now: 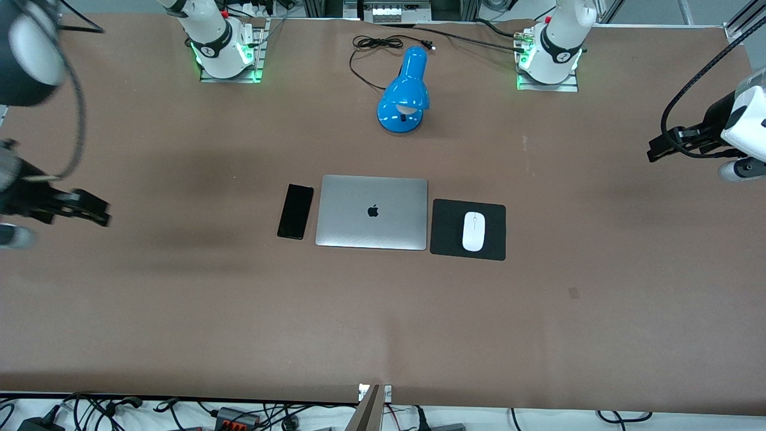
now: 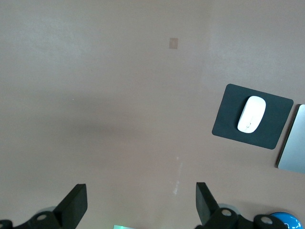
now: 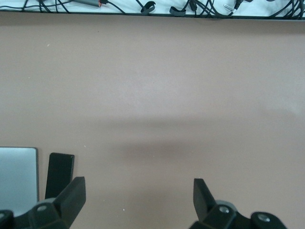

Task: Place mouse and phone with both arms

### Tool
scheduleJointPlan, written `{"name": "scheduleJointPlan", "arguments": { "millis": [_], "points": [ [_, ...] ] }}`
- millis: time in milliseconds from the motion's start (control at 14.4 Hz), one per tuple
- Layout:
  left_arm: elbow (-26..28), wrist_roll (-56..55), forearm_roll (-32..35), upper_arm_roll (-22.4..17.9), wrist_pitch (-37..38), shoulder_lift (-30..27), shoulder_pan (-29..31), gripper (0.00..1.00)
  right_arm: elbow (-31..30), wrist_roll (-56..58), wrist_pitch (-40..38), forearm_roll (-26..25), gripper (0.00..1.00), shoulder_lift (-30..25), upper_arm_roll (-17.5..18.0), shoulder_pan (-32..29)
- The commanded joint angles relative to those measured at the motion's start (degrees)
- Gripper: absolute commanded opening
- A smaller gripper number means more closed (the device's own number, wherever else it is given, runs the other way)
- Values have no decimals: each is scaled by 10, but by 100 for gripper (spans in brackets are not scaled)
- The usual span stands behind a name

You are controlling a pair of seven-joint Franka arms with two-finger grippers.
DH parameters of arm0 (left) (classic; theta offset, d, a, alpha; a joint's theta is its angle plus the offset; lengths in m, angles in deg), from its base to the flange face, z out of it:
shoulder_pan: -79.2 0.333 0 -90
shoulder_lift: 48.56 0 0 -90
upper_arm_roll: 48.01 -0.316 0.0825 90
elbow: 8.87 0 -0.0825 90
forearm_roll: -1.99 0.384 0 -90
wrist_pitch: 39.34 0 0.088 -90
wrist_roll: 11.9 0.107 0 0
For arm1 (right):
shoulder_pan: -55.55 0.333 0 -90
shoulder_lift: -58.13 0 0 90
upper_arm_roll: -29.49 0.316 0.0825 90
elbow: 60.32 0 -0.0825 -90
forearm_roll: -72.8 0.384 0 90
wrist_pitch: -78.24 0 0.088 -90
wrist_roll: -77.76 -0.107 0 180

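Phone, laptop and mouse in a row on the counter, both arms raised at its ends.

The mouse (image 1: 473,231) lies on a black square pad (image 1: 446,230), which sits just beside a closed silver laptop (image 1: 372,211) toward the left arm's end of the counter (image 1: 383,323). The phone (image 1: 295,211) lies flat just beside the laptop toward the right arm's end, apart from it. A blue desk lamp (image 1: 404,91) rests farther from the front camera than the laptop, its black cord (image 1: 368,51) trailing toward the bases. The left gripper (image 1: 661,148) hangs over bare counter at its own end, jaws apart and empty. The right gripper (image 1: 96,211) hangs over bare counter at its end, jaws apart, holding nothing.
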Motion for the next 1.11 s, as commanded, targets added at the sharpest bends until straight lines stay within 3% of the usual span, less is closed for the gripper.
{"name": "scheduleJointPlan", "arguments": {
  "millis": [0,277,555,1040],
  "points": [
    [-3,9,8,-10,-6,7,-12,100,-21,22,-6,26,100,-26,-31,6],
    [-6,13,-23,-9,-13,11,-2,100,-86,20,2,12,100,-77,-28,4],
    [-17,41,-20,-15,2,10,6,100,-244,37,98,4,100,-174,-28,5],
    [-17,78,-46,-7,8,10,5,100,-253,42,50,4,100,-193,-27,6]
  ]
}}
